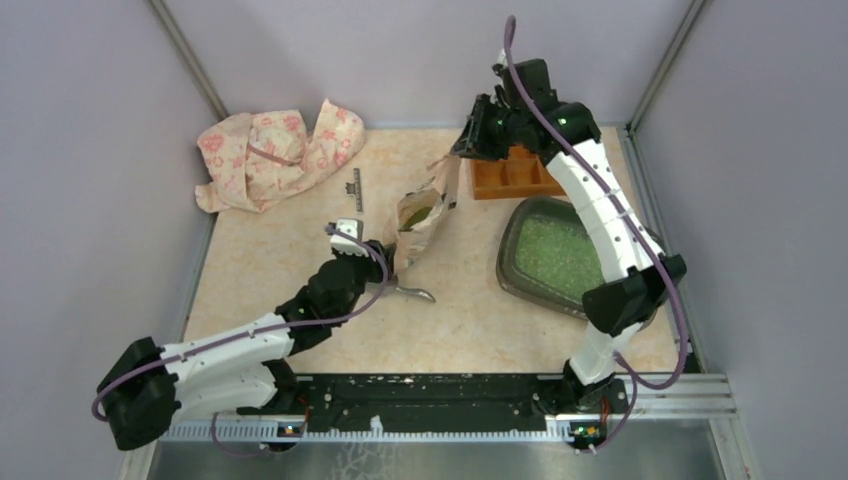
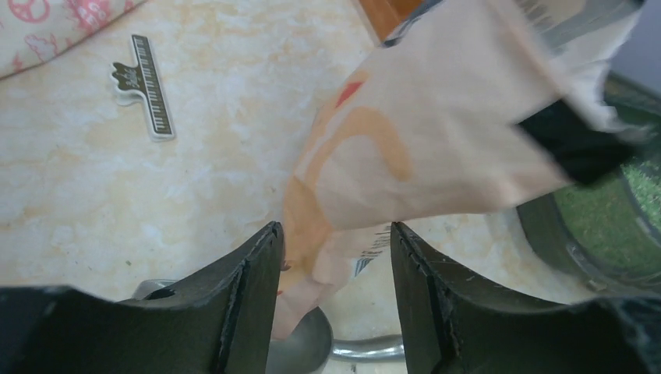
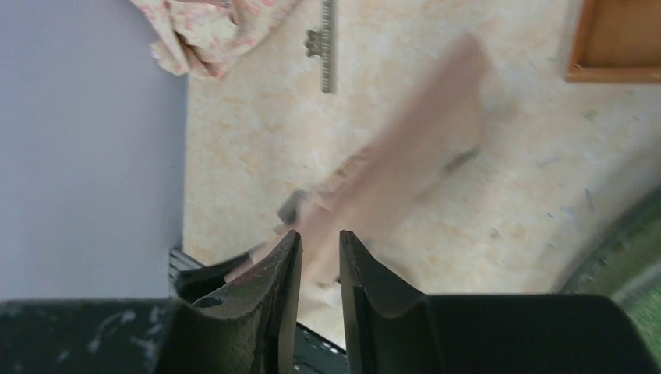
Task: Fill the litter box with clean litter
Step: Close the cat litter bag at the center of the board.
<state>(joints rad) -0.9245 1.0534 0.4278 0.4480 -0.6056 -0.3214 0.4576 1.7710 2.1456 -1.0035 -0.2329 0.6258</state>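
Overhead only: bag (image 1: 425, 225) mouth; left hand (image 2: 334, 234) open, empty; right hand (image 3: 319, 238) barely parted.

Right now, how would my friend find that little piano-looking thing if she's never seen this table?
Start at the beige table and find the crumpled pink flowery cloth in its far left corner. Just right of the cloth, before the open bag, a small flat strip lies alone. It is the only thing printed with black and white piano keys.

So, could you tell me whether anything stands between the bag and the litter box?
Nothing visible does. The bag stands left of the litter box with bare table between; the right arm crosses above the box.
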